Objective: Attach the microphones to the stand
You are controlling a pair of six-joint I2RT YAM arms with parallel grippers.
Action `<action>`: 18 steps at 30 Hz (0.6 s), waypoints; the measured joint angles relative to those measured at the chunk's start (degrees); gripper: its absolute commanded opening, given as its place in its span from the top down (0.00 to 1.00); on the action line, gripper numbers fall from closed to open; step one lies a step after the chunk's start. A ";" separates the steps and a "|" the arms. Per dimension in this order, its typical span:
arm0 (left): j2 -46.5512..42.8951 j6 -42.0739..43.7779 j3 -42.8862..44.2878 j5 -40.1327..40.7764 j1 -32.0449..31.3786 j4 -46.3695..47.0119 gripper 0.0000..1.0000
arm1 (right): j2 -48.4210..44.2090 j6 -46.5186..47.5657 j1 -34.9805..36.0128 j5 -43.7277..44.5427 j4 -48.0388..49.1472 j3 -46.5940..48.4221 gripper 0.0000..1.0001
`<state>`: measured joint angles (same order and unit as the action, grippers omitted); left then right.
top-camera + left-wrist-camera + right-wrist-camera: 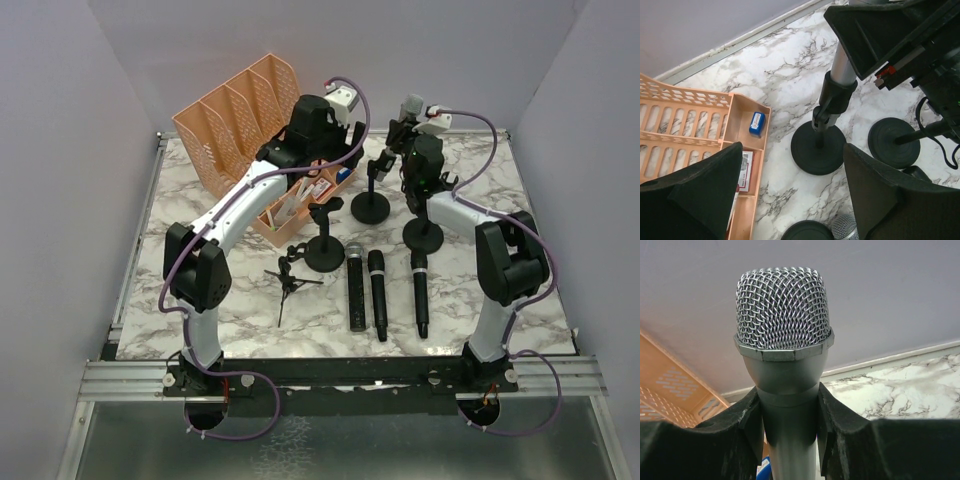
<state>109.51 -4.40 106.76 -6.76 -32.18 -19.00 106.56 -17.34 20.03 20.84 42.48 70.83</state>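
Observation:
A silver-grey microphone [782,310] stands upright with my right gripper [788,415] shut on its body just below the mesh head. In the left wrist view its lower shaft [843,65] sits in the black clip [836,95] of a round-based stand [818,147]. From above, this stand [371,206] is at the back middle, with the right gripper [410,122] over it. My left gripper [792,150] hangs open above the marble just left of the stand, holding nothing. Three microphones lie side by side in front: one with a silver grille [356,287] and two black ones [377,294] [420,292].
Two more round-based stands [324,250] [423,236] stand nearby, and a small tripod stand [290,280] stands on its spread legs. An orange desk organizer [240,110] with small items fills the back left. Its tray [747,165] holds a blue item [757,123].

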 measured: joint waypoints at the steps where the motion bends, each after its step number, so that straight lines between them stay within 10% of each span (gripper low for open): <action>1: -0.24 0.02 -0.15 0.09 0.00 -0.04 0.15 | 0.46 0.00 0.00 0.11 0.44 0.33 0.99; 6: -1.09 0.11 -0.28 0.20 0.17 -0.24 0.08 | 2.23 -0.57 0.00 1.03 1.95 1.51 0.94; 18: -1.29 -1.81 1.99 -0.04 0.74 -2.10 0.01 | -2.71 -3.85 -0.13 0.92 -1.84 -2.91 0.41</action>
<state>108.22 -6.22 108.75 -6.81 -31.44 -21.10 103.85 -21.19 19.90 21.76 40.64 67.92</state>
